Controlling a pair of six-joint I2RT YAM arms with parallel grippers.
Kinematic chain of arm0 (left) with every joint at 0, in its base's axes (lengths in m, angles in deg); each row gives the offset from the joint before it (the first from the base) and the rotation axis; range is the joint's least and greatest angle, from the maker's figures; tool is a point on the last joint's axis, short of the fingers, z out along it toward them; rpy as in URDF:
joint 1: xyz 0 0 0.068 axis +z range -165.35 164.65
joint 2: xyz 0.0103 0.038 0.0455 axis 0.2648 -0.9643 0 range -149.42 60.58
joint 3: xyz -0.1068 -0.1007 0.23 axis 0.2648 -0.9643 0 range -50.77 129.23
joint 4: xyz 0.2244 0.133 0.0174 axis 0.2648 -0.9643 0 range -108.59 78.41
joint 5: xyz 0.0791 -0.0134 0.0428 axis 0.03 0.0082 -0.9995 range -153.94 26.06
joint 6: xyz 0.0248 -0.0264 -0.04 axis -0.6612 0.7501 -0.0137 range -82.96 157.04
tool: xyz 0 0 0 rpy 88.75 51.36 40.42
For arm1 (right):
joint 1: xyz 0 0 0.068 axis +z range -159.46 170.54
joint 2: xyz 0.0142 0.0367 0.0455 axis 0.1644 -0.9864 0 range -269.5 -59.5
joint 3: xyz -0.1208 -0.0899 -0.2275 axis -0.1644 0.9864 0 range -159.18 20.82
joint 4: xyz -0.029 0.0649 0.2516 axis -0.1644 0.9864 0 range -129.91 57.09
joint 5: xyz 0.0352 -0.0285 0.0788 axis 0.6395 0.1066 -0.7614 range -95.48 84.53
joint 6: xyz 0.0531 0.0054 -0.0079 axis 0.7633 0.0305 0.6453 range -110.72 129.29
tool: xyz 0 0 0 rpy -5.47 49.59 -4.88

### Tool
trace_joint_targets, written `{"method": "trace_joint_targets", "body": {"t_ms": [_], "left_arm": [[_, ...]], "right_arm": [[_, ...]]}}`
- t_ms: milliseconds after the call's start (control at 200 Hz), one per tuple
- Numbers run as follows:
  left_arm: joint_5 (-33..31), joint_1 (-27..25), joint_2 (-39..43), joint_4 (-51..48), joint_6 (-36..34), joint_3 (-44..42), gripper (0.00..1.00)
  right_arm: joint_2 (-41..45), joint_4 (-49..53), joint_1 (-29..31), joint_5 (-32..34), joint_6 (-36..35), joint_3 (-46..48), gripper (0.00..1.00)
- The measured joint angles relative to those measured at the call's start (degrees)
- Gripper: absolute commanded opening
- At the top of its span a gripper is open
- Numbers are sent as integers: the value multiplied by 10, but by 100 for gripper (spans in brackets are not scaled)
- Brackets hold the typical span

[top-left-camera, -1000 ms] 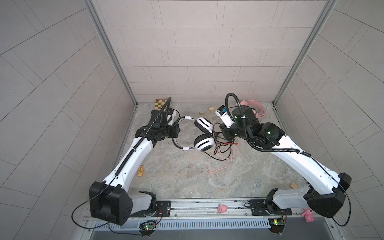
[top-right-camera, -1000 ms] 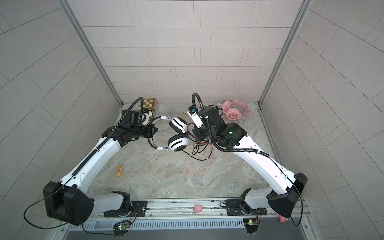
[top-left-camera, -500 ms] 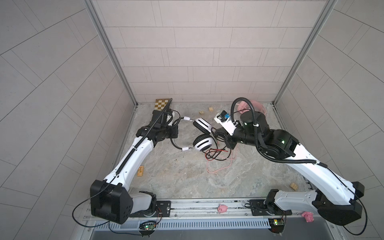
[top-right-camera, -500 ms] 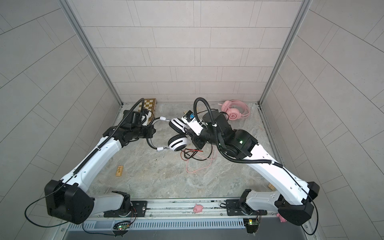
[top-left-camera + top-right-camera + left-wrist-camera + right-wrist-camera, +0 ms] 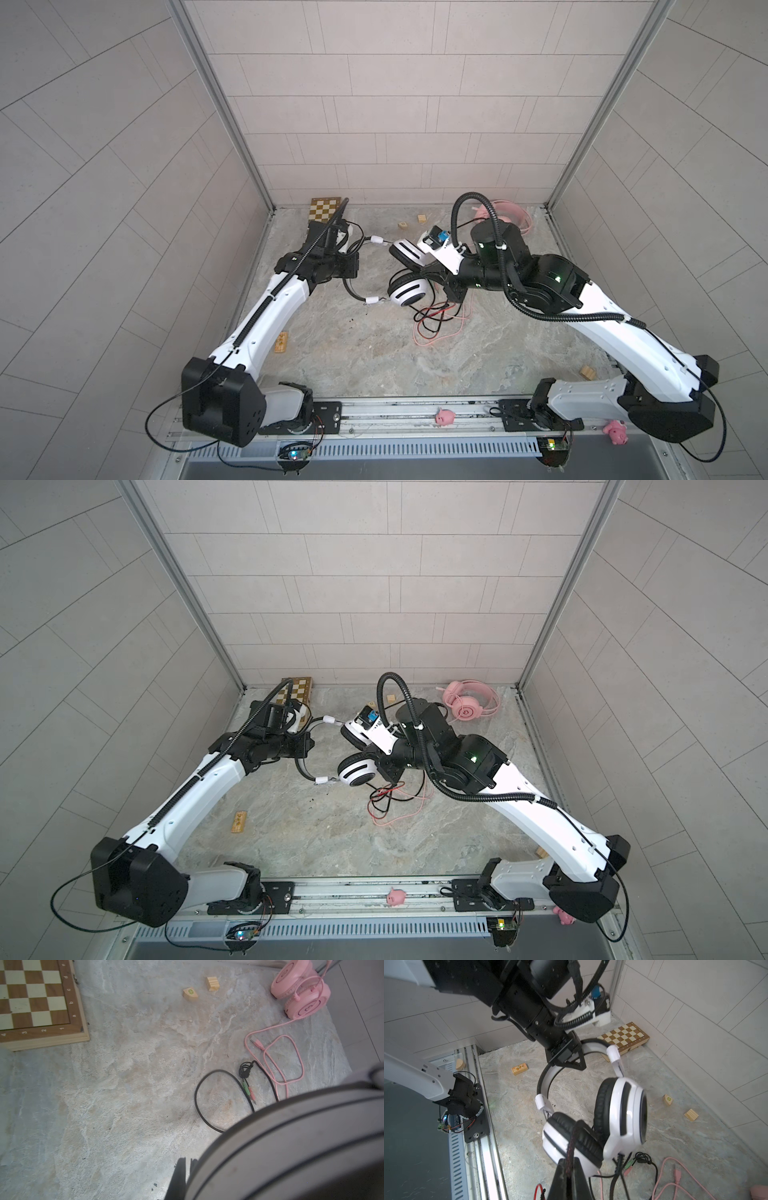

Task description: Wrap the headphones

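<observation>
I see left gripper jaws clenched on white headset band, held above counter; right gripper jaws pinching its braided cord.

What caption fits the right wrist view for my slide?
Left jaws clamp the white headset by its headband; right jaws pinch its braided cord.

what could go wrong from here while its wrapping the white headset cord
1. The left gripper holds the white headphones by the headband alone; a pull from the right gripper, shut on the braided cord, may twist them loose.
2. The slack of that cord lies tangled with the pink cord on the table; winding could drag the pink one along.
</observation>
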Motion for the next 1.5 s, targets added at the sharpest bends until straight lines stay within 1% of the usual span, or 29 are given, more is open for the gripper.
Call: {"method": "trace_joint_targets", "body": {"t_ms": [120, 255, 450, 620, 761, 876, 936, 1001, 1131, 1281, 1406, 1501], "left_arm": [[7, -14, 0, 0, -10, 0, 0], [11, -31, -1, 0, -20, 0, 0], [4, -60, -1, -8, -36, 5, 0], [-12, -65, -2, -18, -43, 12, 0], [-36, -65, -1, -22, -45, 12, 0], [-90, -64, 1, -27, -40, 12, 0], [-119, -60, 2, -33, -34, 12, 0], [-139, -44, 2, -37, -26, 12, 0], [-146, 12, 1, -41, -4, 12, 0], [-136, 65, -5, -41, 21, 12, 0], [-136, 71, -7, -43, 30, 12, 0], [-140, 71, -7, -47, 30, 12, 0]], "right_arm": [[-32, 1, -1, 3, -6, -56, 0], [-54, -1, -14, 4, -7, -92, 0], [-85, -12, -83, -22, 10, -116, 0], [-96, -23, -124, -15, 37, -122, 0], [-121, -34, -150, -32, 73, -165, 0], [-126, -53, -160, -69, 104, -181, 0], [-116, -70, -159, -99, 123, -169, 0], [-91, -88, -158, -132, 144, -139, 0], [-16, -96, -158, -153, 169, -82, 0], [75, -93, -159, -134, 174, -60, 0], [123, -84, -163, -102, 166, -60, 0], [146, -73, -167, -56, 158, -58, 0]]}}
